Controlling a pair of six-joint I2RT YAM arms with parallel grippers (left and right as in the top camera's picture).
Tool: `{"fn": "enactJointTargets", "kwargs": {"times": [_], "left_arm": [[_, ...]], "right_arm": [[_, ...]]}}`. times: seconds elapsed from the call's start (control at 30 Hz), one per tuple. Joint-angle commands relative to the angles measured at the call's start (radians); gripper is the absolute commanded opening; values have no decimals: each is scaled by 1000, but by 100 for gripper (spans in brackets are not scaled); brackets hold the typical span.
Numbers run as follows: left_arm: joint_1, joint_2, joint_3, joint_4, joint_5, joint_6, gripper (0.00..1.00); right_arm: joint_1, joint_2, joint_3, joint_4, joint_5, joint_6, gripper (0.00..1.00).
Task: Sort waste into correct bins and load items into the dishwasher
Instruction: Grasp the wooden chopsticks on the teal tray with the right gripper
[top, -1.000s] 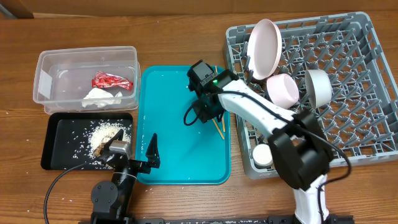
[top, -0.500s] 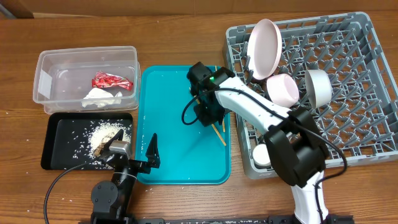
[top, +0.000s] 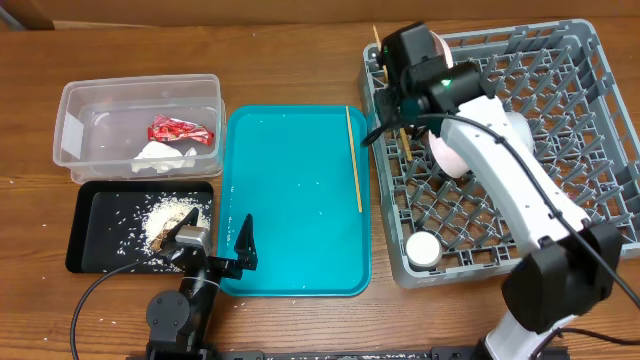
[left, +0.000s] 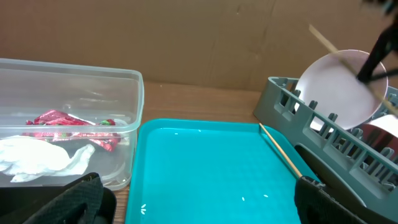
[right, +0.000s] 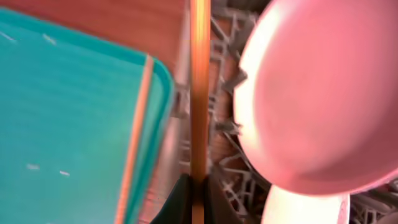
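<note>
Chopstick (right: 199, 93) is pinched in the right gripper (right: 196, 190), above the left edge of the grey dish rack (top: 530, 35) and just beside the small pink plate (right: 311, 93). Second chopstick (top: 353, 160) lies flat on the teal tray (top: 290, 270), along its right side. Left gripper (top: 245, 245) sits by the tray's near edge, fingers spread, empty. Step in hand looks like racking the held stick. Bring it down clear of the plate and lay it along a peg row so it can't slip through the grid. Let go only once it's supported. Other stick is next.
</note>
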Motion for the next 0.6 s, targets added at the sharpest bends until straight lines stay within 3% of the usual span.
{"fn": "enactJointTargets", "kwargs": {"times": [0.0, 0.07, 0.1, 0.17, 0.23, 0.57], "left_arm": [[5, -10, -3, -3, -11, -14, 100], [5, -10, -3, -3, -11, -14, 100], [5, -10, -3, -3, -11, -14, 100], [5, -10, -3, -3, -11, -14, 100], [5, -10, -3, -3, -11, -14, 100], [5, -10, -3, -3, -11, -14, 100]], "right_arm": [[8, 55, -46, -7, -29, -64, 4], [16, 76, -49, -28, -30, -64, 4], [19, 82, -49, -34, -30, -63, 13], [24, 79, -46, -35, -18, -11, 44], [37, 63, -28, -42, -19, 43, 59], [237, 22, -32, 3, -39, 92, 61]]}}
